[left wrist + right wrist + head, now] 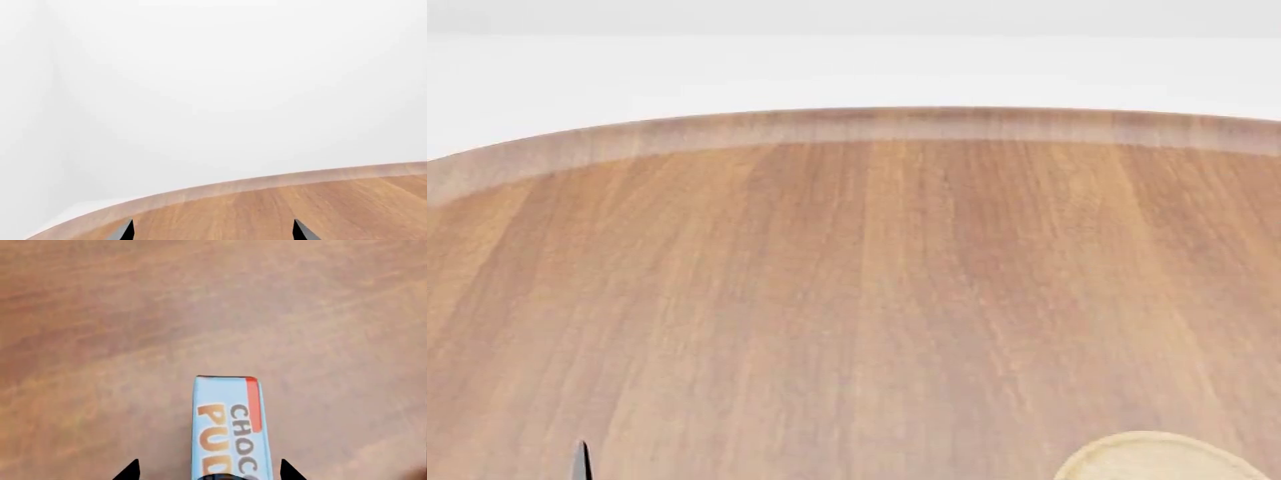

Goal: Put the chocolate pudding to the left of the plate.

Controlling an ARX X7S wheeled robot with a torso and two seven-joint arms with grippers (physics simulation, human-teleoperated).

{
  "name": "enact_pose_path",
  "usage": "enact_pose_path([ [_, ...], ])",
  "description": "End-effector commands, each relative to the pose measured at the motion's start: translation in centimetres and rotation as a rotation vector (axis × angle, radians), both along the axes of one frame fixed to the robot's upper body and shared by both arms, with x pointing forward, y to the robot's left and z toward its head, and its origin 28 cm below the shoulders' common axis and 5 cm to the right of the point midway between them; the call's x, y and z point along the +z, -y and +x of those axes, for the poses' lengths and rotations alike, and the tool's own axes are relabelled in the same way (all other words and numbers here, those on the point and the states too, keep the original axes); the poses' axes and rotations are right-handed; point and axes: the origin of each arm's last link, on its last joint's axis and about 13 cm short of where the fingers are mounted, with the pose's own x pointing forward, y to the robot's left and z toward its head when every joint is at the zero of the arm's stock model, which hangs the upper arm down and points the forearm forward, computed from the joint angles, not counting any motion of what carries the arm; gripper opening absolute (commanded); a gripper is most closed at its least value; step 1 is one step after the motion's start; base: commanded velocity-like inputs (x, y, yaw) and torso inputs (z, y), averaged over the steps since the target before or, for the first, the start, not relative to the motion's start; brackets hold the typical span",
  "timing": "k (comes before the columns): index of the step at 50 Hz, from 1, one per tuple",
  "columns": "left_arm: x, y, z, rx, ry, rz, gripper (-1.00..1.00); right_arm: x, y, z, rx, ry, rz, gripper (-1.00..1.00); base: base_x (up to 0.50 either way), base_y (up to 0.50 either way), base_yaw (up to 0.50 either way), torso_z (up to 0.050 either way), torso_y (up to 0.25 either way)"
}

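Observation:
The chocolate pudding (227, 425) shows only in the right wrist view, as a light blue face with orange and brown lettering and a red strip, over the wooden table (100, 315). My right gripper (209, 471) is open. Its two dark fingertips stand on either side of the carton with gaps to it. The plate (1154, 458), a light wooden disc, is cut off by the lower right edge of the head view. My left gripper (213, 232) is open and empty above the table near its rim. One fingertip (582, 460) shows in the head view.
The round wooden table (854, 300) fills the head view, with its curved far rim (854, 125) against a white background. The same rim (220, 187) shows in the left wrist view. No mugs are in view.

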Motion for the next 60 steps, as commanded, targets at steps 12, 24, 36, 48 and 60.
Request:
enact_pose_path([
  [12,0.0,0.0,0.0,0.003,0.002,0.001,1.00,-0.8,0.2,0.1,-0.014,-0.021,-0.001,1.00,0.00,0.00,0.00,0.000,0.000],
  [24,-0.1,0.0,0.1,0.000,-0.002,0.002,1.00,-0.2,-0.3,0.3,-0.023,-0.019,-0.008,-1.00,0.00,0.00,0.00,0.000,0.000],
  [36,-0.1,0.1,0.0,-0.002,-0.002,0.004,1.00,3.0,-1.1,1.9,0.008,0.067,-0.035,-1.00,0.00,0.00,0.00,0.000,0.000],
  [48,-0.3,0.1,0.1,-0.008,-0.007,0.004,1.00,6.0,-1.4,3.0,0.023,0.132,-0.051,-1.00,0.00,0.00,0.00,0.000,0.000],
  [60,-0.3,0.1,0.1,-0.010,-0.007,0.005,1.00,7.8,-1.5,4.1,0.001,0.179,-0.027,-1.00,0.00,0.00,0.00,0.000,0.000],
])
